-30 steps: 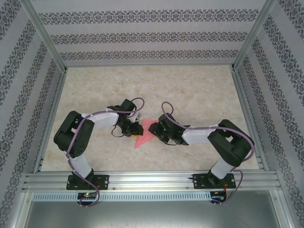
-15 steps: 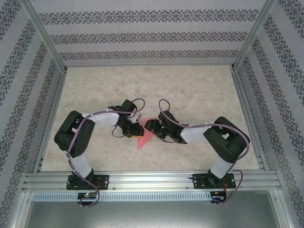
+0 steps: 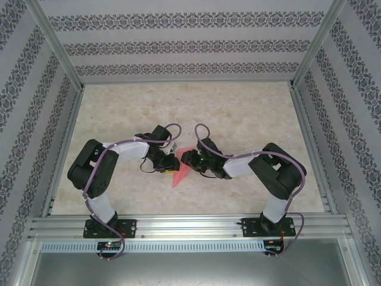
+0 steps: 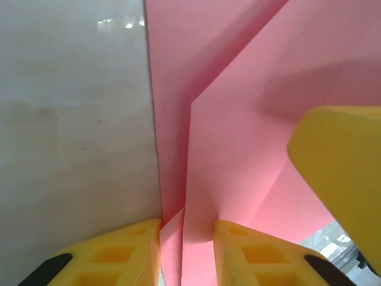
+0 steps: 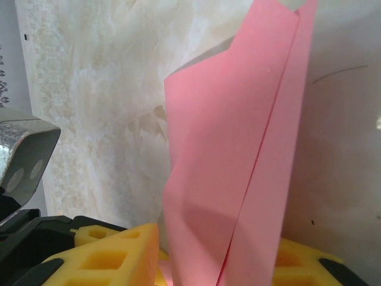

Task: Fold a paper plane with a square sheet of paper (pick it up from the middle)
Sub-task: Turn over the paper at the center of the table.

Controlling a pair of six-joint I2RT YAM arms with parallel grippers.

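Our left gripper [image 4: 186, 238] pinches the thin pink-red folded paper sheet [image 4: 250, 119], anchoring it, we judge; our right gripper [image 5: 217, 250] straddles the sheet's other side, whether clamped we cannot tell.

The two arms stand side by side at the near edge of the table [image 3: 250, 113] and bend inward, so the left gripper [image 3: 171, 164] and the right gripper [image 3: 186, 161] meet tip to tip a little nearer than the table's middle. The paper plane [image 3: 180, 175] sits between them, its point reaching toward the near edge. From the left wrist it runs up between that gripper's fingers [image 4: 119, 259], touching both, with a right-gripper finger [image 4: 342, 173] over it on the right. From the right wrist it stands between those fingers [image 5: 113, 256] too.
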